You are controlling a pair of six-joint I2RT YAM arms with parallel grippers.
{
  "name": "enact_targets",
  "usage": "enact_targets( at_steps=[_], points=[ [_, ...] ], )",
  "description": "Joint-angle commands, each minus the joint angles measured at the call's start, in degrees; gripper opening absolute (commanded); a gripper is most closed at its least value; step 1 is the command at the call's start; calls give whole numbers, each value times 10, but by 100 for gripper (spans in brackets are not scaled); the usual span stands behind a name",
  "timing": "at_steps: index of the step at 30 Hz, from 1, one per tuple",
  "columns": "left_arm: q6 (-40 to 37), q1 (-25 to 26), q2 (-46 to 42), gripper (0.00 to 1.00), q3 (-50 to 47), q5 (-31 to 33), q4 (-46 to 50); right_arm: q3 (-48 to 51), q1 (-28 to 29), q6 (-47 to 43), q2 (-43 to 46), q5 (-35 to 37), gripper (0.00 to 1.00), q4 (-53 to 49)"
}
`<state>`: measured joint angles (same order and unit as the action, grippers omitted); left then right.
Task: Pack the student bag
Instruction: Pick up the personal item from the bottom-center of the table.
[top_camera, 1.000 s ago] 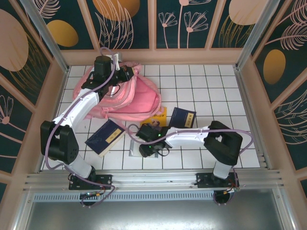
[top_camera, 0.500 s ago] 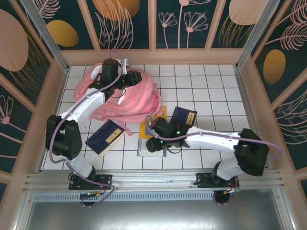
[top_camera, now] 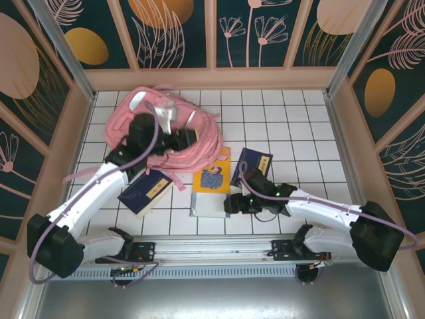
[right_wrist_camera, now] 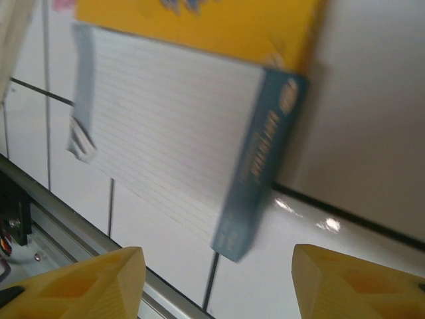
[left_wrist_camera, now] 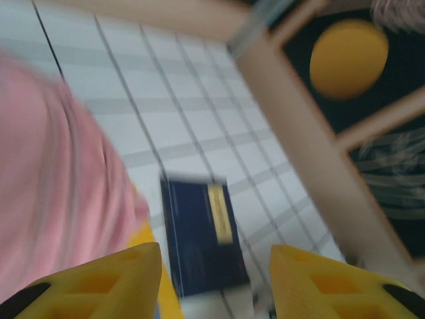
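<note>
a dark blue hardback book with pale page edges lies flat just in front of the student bag's left half. by my guess it is waiting there within easy reach for packing. the student bag, a large soft pink fabric backpack with pale stripes and pink straps, lies slumped in a heap on the far left part of the table. its cloth is so bunched that i cannot tell whether its mouth is open.

the left claw hovers over the bag's right side, yellow fingers apart and nothing between them. it is probably placed to tug the bag open or steady it. at the bag's front right corner, about touching its edge, lies a yellow paperback book. this book overlaps the far edge of a white lined notebook with a grey-blue spine.

the right claw sits low just beside that spine, on the side away from the bag. its fingers are spread wide and hold nothing, likely lining up to take the notebook. a second dark blue book with a yellow label lies further right of the bag.

the table is glossy white tile with dark grout lines. wood-framed walls of dark teal panels with orange discs and pale plant drawings rise close behind the bag.
</note>
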<state>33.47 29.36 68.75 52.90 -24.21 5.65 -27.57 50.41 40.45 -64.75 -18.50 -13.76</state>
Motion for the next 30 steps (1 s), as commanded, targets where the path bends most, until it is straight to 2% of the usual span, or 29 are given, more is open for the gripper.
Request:
enact_targets(
  at_steps=[1,7,12,19,30],
  points=[
    [29,25,-15,46,-114,-2,23,28,-15,65,25,-55,64,83],
    [73,63,-24,44,-224,6,-7,70,-60,110,6,-121,63,174],
    [84,76,9,42,-257,-1,-35,63,-67,100,-29,-111,63,173],
    [94,102,87,38,-258,-10,-73,60,-71,94,-85,-112,62,200],
    [86,112,108,35,-252,36,-28,64,-71,89,-118,-121,62,225]
  ],
)
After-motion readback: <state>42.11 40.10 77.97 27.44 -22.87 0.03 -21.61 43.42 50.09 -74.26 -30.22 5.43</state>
